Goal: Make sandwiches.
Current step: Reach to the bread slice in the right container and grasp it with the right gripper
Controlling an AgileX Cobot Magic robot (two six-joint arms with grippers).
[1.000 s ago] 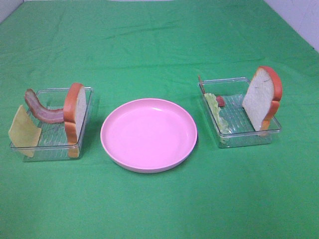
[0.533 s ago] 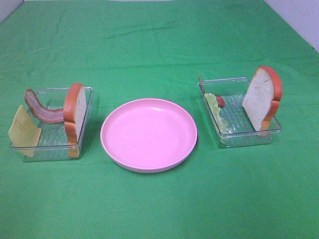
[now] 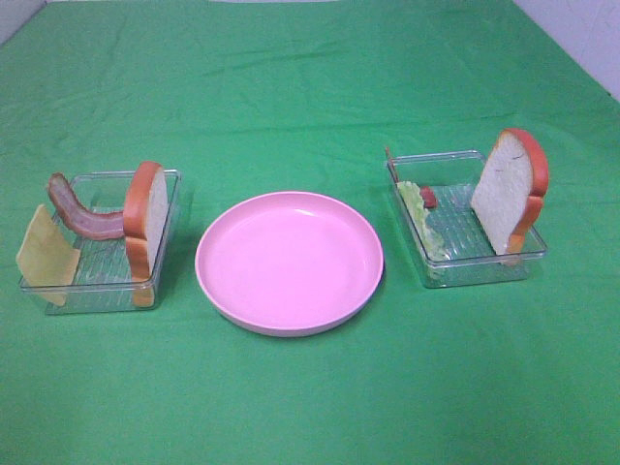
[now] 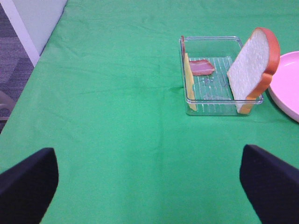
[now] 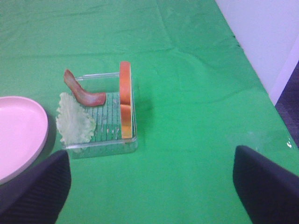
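No sandwich yet: the plate (image 3: 289,262) sits bare at the middle of the bench (image 3: 310,97), between two trays that hold all the makings. In the left tray (image 3: 89,296), the left bread (image 3: 145,218) stands on edge at the wall nearer the plate. The left bacon (image 3: 82,215) arches beside it, and the cheese (image 3: 44,257) leans at the outer wall. In the right tray (image 3: 475,274), the right bread (image 3: 509,189) stands upright at the wall away from the plate. The lettuce (image 3: 423,218) drapes along the plate-side wall with the right bacon (image 3: 427,197) beside it. Neither arm shows in the high view. The wrist views show the left tool (image 4: 148,186) and the right tool (image 5: 152,184) spread wide, holding nothing, well back from their trays. The job appears to be at its first step, fetching a base slice. The next move likely calls for one tool to close in, pinch an upright bread across its faces, lift it clear of the tray wall and lay it flat on the plate.
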